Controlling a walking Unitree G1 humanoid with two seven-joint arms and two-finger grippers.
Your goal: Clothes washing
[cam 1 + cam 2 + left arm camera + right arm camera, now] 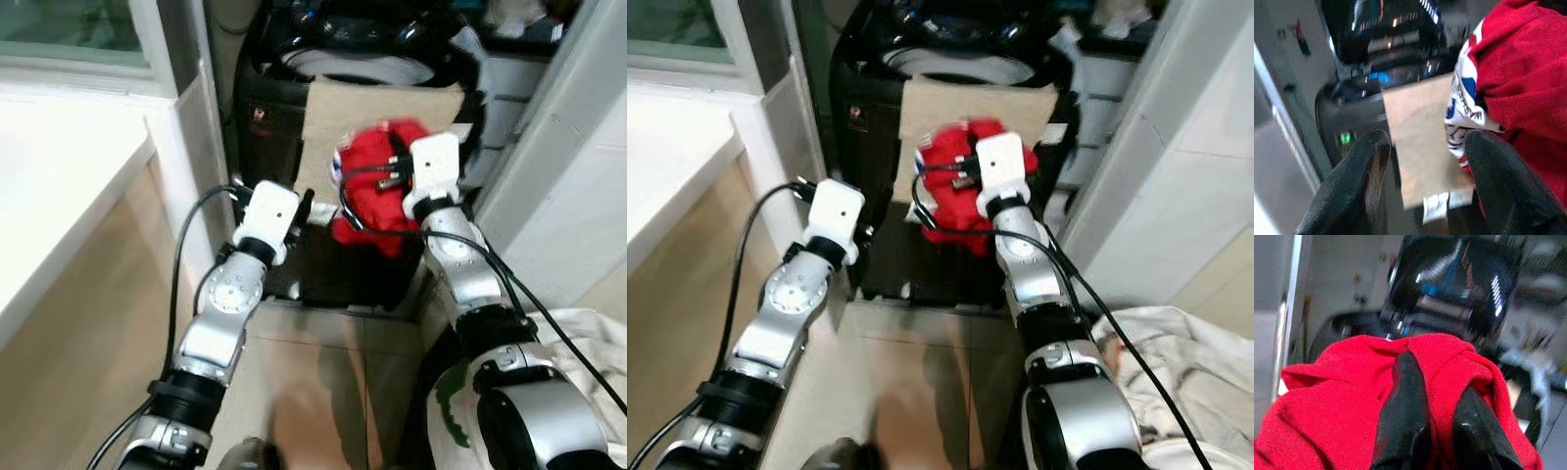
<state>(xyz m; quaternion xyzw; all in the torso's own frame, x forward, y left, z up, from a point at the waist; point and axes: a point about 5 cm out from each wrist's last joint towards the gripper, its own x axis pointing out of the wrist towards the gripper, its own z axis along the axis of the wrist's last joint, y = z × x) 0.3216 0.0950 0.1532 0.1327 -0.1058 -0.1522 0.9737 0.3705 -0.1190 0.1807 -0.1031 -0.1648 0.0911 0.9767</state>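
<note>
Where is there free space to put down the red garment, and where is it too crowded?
Free: the white counter beside the left tool, and the floor tiles between the arms. Crowded: the washing machine front, where the right tool holds the red garment.

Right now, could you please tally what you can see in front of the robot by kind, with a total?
Red garment, held up by the right end effector: 1
Black washing machine: 1
Brown cardboard sheet on the machine's front: 1
White cloth pile on the floor: 1
End effectors, counting the empty left end effector: 2
Total: 6
</note>
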